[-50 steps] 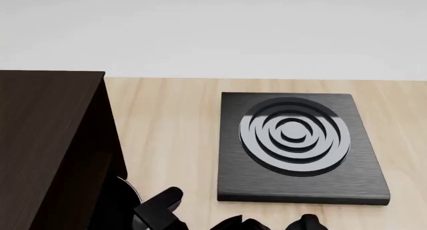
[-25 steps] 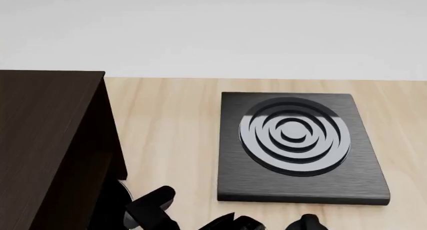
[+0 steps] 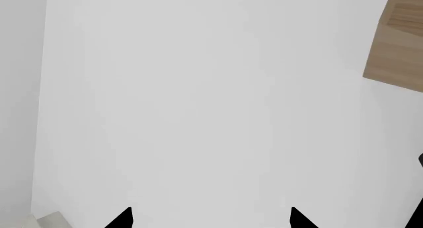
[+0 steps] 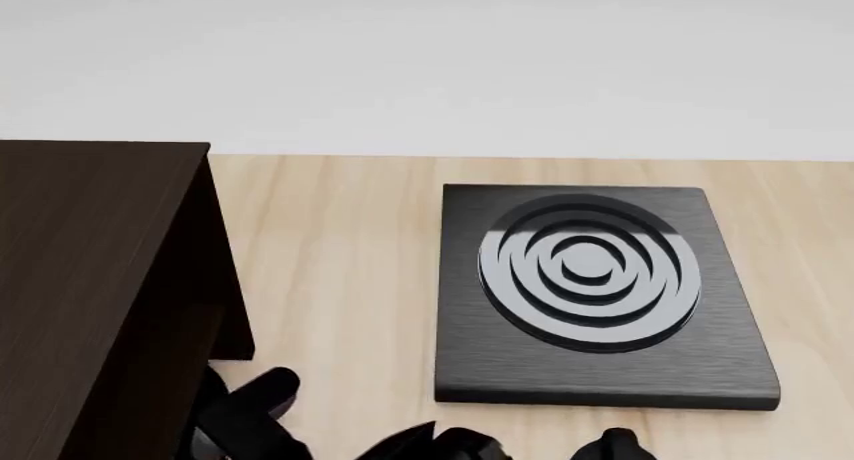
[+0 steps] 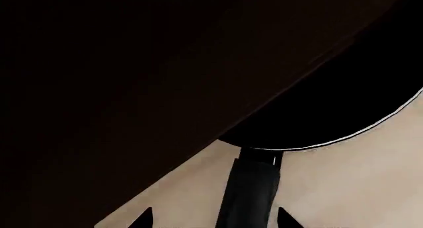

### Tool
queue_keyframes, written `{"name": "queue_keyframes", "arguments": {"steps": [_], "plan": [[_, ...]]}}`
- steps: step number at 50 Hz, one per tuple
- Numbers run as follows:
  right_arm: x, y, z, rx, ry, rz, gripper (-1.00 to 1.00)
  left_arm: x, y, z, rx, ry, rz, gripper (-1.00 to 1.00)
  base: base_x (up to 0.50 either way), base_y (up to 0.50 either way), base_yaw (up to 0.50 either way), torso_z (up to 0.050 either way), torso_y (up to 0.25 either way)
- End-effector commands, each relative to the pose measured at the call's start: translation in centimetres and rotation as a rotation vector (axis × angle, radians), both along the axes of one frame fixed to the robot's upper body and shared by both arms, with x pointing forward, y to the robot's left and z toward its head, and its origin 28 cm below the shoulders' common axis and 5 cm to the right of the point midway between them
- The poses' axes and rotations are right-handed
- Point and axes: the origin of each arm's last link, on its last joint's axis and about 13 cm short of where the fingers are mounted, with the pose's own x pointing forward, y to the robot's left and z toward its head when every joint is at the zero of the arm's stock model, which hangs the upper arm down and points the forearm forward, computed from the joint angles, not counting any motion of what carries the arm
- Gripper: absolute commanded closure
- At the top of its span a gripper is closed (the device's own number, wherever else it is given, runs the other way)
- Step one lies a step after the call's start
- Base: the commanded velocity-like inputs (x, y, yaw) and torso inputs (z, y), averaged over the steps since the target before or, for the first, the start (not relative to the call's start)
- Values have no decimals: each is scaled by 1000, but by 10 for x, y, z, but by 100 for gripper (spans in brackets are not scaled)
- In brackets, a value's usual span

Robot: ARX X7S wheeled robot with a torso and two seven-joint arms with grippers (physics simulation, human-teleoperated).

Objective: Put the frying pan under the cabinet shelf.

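The frying pan point(image 5: 343, 114) is black with a thin silvery rim, and most of it lies in the dark under the cabinet shelf point(image 5: 119, 64). Its long black handle point(image 5: 251, 188) runs back between the fingers of my right gripper point(image 5: 215, 220). The jaws stand apart: one fingertip is almost at the handle, and the other has a clear gap. In the head view the dark brown cabinet point(image 4: 94, 280) fills the left, and my right arm's black wrist point(image 4: 254, 410) reaches to its foot. The pan is almost hidden there. My left gripper point(image 3: 209, 219) is open and empty, facing a white surface.
A square black burner plate point(image 4: 594, 290) with concentric rings lies on the light wooden table point(image 4: 347, 260) to the right of the cabinet. A white wall runs behind the table. A corner of light wood point(image 3: 396, 39) shows in the left wrist view.
My right wrist has moved left toward the cabinet's foot. The pan's rim has slid left with it, further under the cabinet. The burner plate has not moved.
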Motion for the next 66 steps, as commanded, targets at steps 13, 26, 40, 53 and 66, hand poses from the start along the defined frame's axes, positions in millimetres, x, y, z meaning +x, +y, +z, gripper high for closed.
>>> {"name": "queue_keyframes", "arguments": {"steps": [13, 26, 40, 53, 66], "plan": [[-65, 24, 65, 220, -77, 244, -100, 0, 0, 0, 0, 0, 0, -100, 0, 2, 2, 1, 1], [-88, -8, 95, 203, -229, 140, -100, 0, 0, 0, 0, 0, 0, -100, 0, 0, 1, 2, 3], [-104, -32, 115, 179, -375, 31, -100, 0, 0, 0, 0, 0, 0, -100, 0, 0, 0, 0, 0], [-117, -52, 127, 118, -451, -79, -100, 0, 0, 0, 0, 0, 0, -100, 0, 0, 0, 0, 0], [-136, -66, 143, 99, -535, -160, -100, 0, 0, 0, 0, 0, 0, -100, 0, 0, 0, 0, 0]]}}
